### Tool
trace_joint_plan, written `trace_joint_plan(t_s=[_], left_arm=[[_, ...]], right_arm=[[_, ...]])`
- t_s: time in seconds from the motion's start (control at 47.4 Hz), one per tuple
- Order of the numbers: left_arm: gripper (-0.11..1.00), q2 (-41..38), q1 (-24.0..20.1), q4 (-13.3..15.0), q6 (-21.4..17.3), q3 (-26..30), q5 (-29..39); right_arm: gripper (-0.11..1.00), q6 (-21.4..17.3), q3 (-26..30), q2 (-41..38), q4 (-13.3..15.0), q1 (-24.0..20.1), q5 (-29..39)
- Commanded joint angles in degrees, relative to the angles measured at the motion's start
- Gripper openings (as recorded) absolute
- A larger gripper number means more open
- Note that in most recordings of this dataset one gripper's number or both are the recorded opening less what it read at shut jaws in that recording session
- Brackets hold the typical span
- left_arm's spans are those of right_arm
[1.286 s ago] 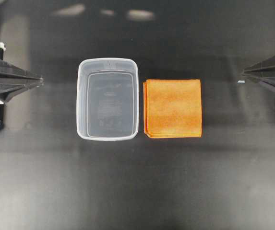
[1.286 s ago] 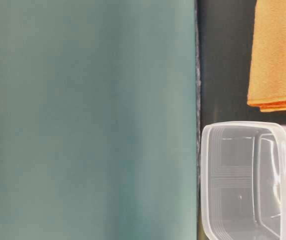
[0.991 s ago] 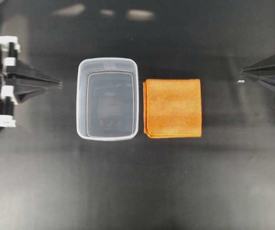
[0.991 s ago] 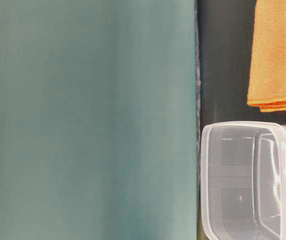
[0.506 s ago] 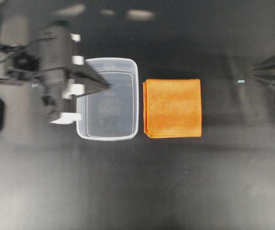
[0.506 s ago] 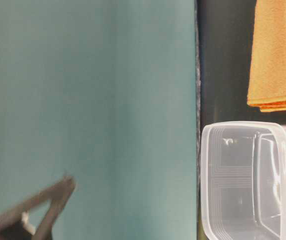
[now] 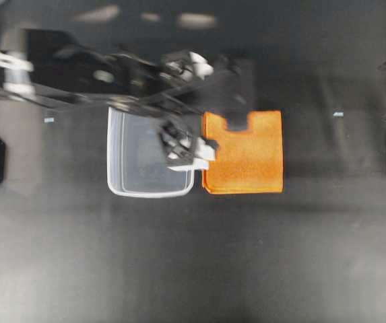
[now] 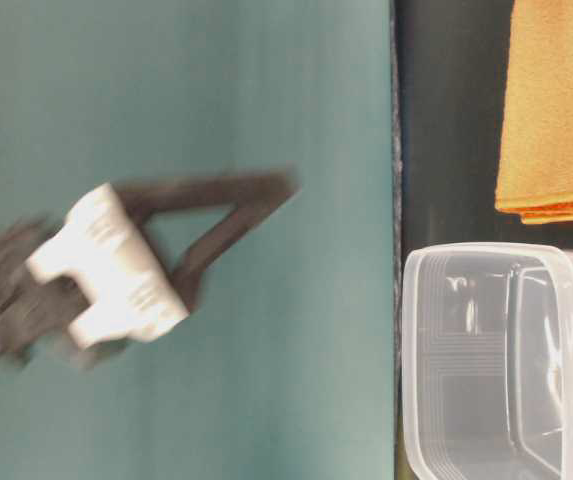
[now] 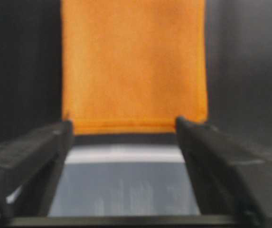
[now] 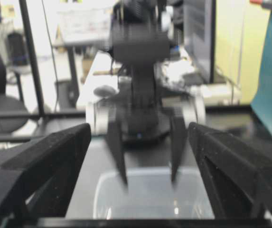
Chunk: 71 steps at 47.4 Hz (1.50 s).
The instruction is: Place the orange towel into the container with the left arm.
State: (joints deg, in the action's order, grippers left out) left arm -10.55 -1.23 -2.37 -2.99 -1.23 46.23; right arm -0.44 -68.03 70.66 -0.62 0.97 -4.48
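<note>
The orange towel (image 7: 246,158) lies flat on the black table, just right of the clear container (image 7: 122,182). My left arm reaches from the left across the container. Its gripper (image 7: 236,101) hangs open above the towel's near edge with nothing between its fingers. In the left wrist view the two fingers (image 9: 31,156) frame the towel (image 9: 133,66), with the container's rim (image 9: 126,154) below them. My right gripper (image 7: 382,93) stands open at the far right edge, holding nothing. The right wrist view faces the left gripper (image 10: 147,166) over the container (image 10: 150,202).
A teal backdrop (image 8: 266,400) fills the table-level view beside the container (image 8: 506,360) and the towel (image 8: 556,110). Bare black table surrounds both. Off-table clutter of chairs and desks shows behind in the right wrist view.
The left arm has swung from the table's left edge across the container to the towel, and its jaws have opened. The right gripper has opened and drawn back to the right edge.
</note>
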Motion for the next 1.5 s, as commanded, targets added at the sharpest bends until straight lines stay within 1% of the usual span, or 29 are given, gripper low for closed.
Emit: trace_joint_plan(t_s=[0.0,0.063,0.127,0.253,0.38,0.527,0.696,0.78,0.801,0.864,1.075,1.139,1.265,1.349,1.476], left_arm=[[0.91,-5.63,0.35,-0.18,-0.09,5.1,0.7],[0.91,-9.32,0.44,-0.26,-0.18,7.82,0.7],[0.91,-12.13,0.35,-0.18,-0.18,9.4,0.7],[0.91,-18.02,0.09,-0.18,-0.09,11.95,0.35],[0.91,-21.97,0.44,-0.18,0.0,13.71,-0.09],[0.91,-25.31,0.88,-0.18,-0.09,13.8,-0.18],[0.9,-25.66,0.88,-0.18,-0.09,13.54,-0.18],[0.87,-25.58,0.88,-0.26,-0.09,13.45,0.18],[0.86,-25.58,0.88,-0.26,-0.09,13.45,0.26],[0.74,-25.58,1.14,-0.18,-0.09,13.45,0.62],[0.17,-23.2,1.67,-0.18,-0.18,15.03,0.79],[0.06,-21.71,1.49,-0.18,-0.18,15.73,1.23],[0.06,-17.31,1.32,-0.26,-0.18,16.96,3.69],[0.06,-12.39,1.14,-0.18,-0.09,17.67,7.03],[0.06,-5.36,1.05,-0.18,-0.09,16.96,12.39]], right_arm=[[0.8,0.0,0.97,0.88,-0.18,0.18,-0.79],[0.8,0.0,0.97,1.49,-0.18,0.18,-0.79],[0.8,-0.09,0.97,1.85,-0.18,0.18,-0.62],[0.8,-0.09,0.97,1.85,-0.18,0.18,-0.26],[0.8,0.0,0.97,1.85,-0.18,0.18,-0.18],[0.8,-0.09,0.79,1.85,-0.18,0.18,-0.18],[0.8,-0.09,0.62,1.85,-0.18,-0.26,-0.09],[0.8,-0.09,0.62,1.85,-0.18,-0.44,-0.18],[0.8,-0.09,0.53,1.85,-0.18,-0.44,-0.18],[0.8,-0.09,0.53,1.85,-0.18,-0.44,-0.18],[0.8,-0.09,0.62,1.93,-0.18,-0.44,-0.18],[0.8,-0.09,0.62,2.02,-0.18,-0.44,-0.18],[0.8,-0.09,0.62,2.02,-0.18,-0.53,-0.18],[0.8,-0.09,0.62,2.02,-0.18,-0.44,-0.18],[0.8,0.0,0.62,2.02,-0.18,-0.53,-0.18]])
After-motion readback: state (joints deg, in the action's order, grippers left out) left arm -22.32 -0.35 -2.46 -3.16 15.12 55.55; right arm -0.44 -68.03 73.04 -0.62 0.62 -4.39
